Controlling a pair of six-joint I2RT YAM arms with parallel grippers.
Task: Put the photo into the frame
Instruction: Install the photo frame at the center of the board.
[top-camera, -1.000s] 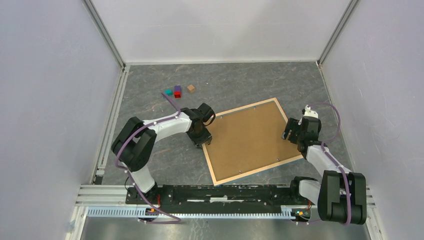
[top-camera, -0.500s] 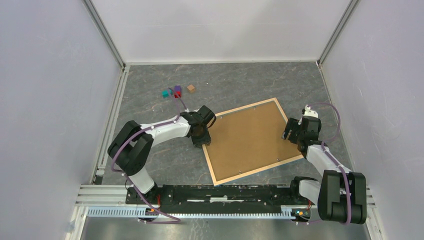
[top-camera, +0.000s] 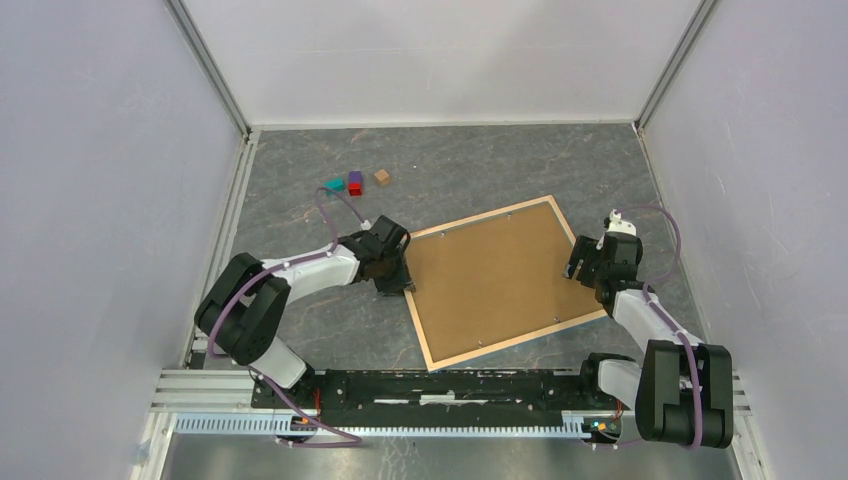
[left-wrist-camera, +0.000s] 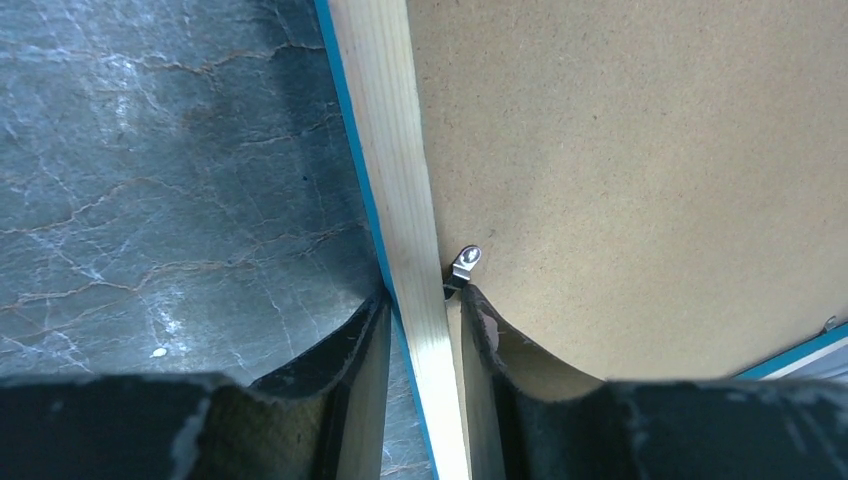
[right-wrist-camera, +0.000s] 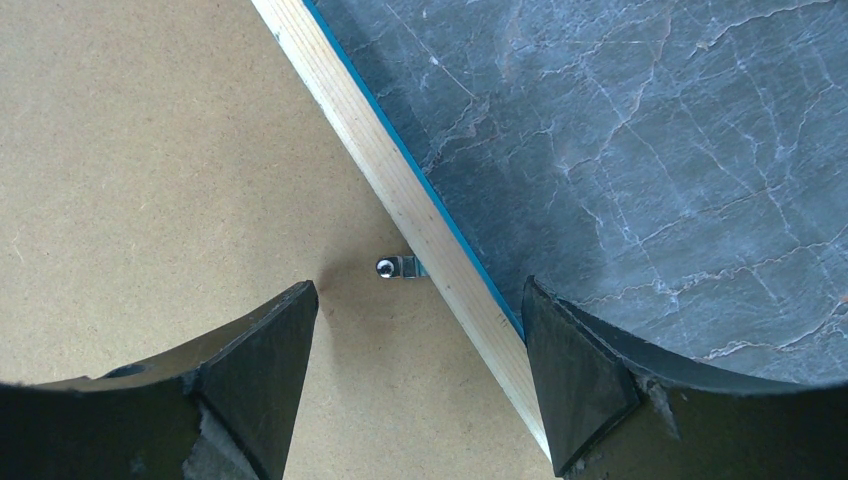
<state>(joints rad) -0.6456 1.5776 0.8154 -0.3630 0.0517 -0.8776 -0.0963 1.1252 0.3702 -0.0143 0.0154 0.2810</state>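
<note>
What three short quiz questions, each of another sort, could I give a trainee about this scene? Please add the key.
1. True or false: the frame lies with its light-blue face up.
2. The fingers of the left hand stand on either side of: A) one edge of the frame; B) a coloured block; C) the other arm.
3. Fill in: between the open fingers of the right hand shows a small metal ____.
Key: 1 false, the brown backing board faces up; 2 A; 3 tab.
</note>
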